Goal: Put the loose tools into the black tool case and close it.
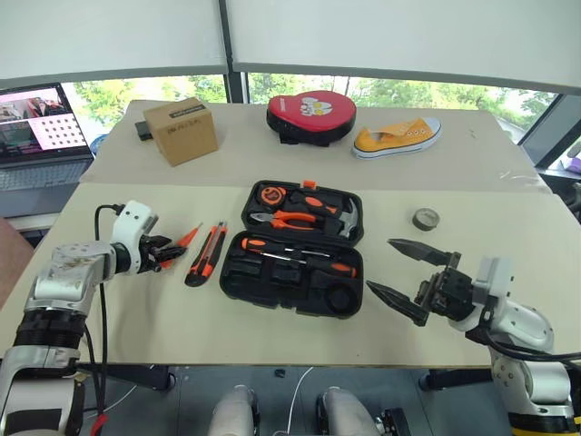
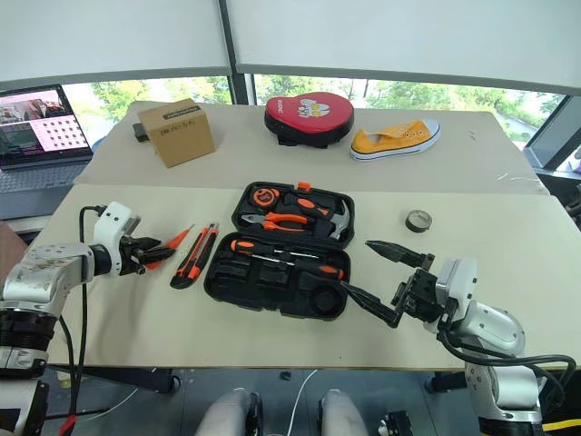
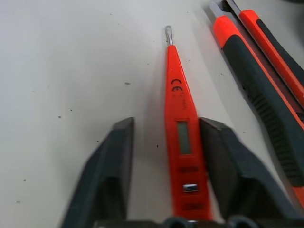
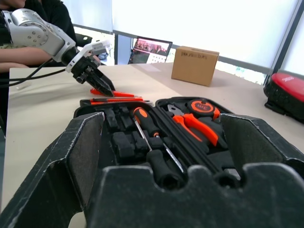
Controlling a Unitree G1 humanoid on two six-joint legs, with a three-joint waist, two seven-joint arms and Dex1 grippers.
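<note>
The open case (image 1: 292,247) lay mid-table with two screwdrivers (image 1: 300,255) in its near half. Left of it lay the knife (image 1: 206,253), then the tester (image 1: 184,242). The tape roll (image 1: 425,219) sat to its right.

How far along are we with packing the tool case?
Done: two screwdrivers lie in the open black tool case. In hand: the left claw straddles the orange tester screwdriver on the table, fingers either side, no grip confirmed. Left: the tester, the utility knife, the grey tape roll, then shutting the lid. The right claw is open and empty.
</note>
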